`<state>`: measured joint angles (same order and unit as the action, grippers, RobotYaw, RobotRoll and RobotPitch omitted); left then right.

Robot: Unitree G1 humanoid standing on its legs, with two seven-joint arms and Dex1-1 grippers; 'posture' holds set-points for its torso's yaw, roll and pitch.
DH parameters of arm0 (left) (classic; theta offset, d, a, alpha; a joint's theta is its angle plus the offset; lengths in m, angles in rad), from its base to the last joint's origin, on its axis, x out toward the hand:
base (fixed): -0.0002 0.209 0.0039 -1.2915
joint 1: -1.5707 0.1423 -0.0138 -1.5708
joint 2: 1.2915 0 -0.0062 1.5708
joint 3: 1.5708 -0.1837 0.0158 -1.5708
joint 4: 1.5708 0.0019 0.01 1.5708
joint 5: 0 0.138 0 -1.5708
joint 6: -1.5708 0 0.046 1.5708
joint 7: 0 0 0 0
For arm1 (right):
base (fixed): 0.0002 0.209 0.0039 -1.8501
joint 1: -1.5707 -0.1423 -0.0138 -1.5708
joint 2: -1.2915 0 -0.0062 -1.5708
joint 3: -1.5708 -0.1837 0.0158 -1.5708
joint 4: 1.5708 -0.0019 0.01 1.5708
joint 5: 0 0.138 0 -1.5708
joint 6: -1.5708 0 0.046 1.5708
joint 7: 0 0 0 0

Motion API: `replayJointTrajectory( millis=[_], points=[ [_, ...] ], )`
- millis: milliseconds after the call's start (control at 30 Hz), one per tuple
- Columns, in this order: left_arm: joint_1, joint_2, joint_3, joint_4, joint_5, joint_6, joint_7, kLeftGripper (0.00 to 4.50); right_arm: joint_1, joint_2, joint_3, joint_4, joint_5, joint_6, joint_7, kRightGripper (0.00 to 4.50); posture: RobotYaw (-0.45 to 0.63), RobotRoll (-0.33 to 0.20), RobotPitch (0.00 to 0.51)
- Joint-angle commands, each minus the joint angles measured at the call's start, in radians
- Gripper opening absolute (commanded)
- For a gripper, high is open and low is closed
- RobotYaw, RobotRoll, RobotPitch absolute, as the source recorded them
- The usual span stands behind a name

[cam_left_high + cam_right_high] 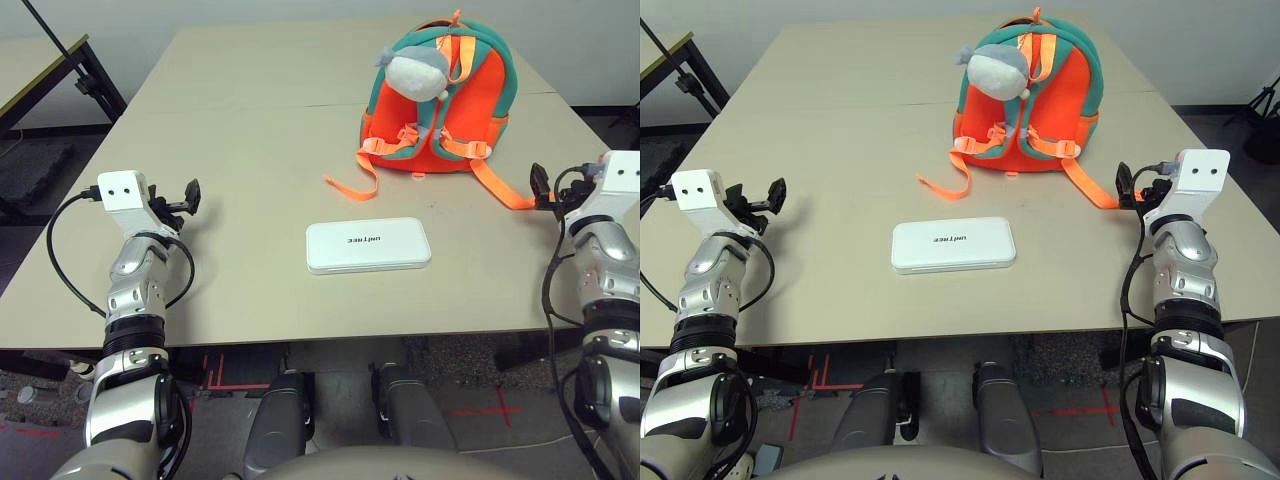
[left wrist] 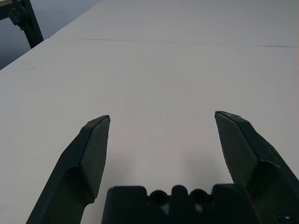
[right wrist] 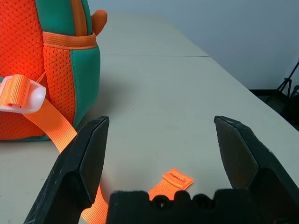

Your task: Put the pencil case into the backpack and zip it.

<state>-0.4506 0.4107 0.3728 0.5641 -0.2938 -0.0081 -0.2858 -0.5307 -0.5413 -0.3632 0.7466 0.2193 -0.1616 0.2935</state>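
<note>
Far L: long beige table w/ light flat top (image 1: 250, 150), plus, off its L side, a second table w/ wood-tone edge & black frame (image 1: 45, 75). Robot's L arm, silver w/ black joints & white wrist block, reaches over the near L part of the table; its L gripper, two black angular fingers (image 2: 163, 116), hangs above bare tabletop, jaws wide open, nothing betw. them. Black cable (image 1: 62, 255) loops beside that arm.

Mid, near the front edge: pencil case, flat white rounded-corner rectangle w/ small dark "UNITREE" lettering (image 1: 368, 246), lying flat, well apart from both grippers, outside the bag.

R of ctr & farther back: small child's backpack, bright orange mesh w/ teal trim (image 1: 487, 100), upright, strap side twd robot. Grey-&-white plush toy (image 1: 417, 74) hangs on its upper L. Light-orange webbing straps w/ pale buckles; one strap (image 1: 350, 188) trails L on the table, another (image 1: 500, 186) runs R twd the R gripper.

Far R: R arm, same silver/black build, its R gripper, two black fingers (image 3: 162, 119), jaws also wide open, nothing gripped; orange strap end lies on the tabletop near it. Black tripod (image 3: 286, 86) stands beyond the table.
</note>
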Motion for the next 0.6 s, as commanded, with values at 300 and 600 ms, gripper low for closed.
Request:
replayJointTrajectory(
  millis=[300,600],
  points=[
    [0.012,0.003,-0.003,-0.029,-0.018,0.042,-0.026,4.50,0.026,0.008,0.002,-0.018,0.002,0.004,-0.005,4.48,-0.12,0.000,0.114],
    [-0.004,-0.018,-0.061,-0.241,-0.131,0.318,-0.138,4.50,0.033,-0.006,-0.004,-0.036,0.007,0.014,0.008,4.48,-0.15,0.000,0.124]
  ],
)
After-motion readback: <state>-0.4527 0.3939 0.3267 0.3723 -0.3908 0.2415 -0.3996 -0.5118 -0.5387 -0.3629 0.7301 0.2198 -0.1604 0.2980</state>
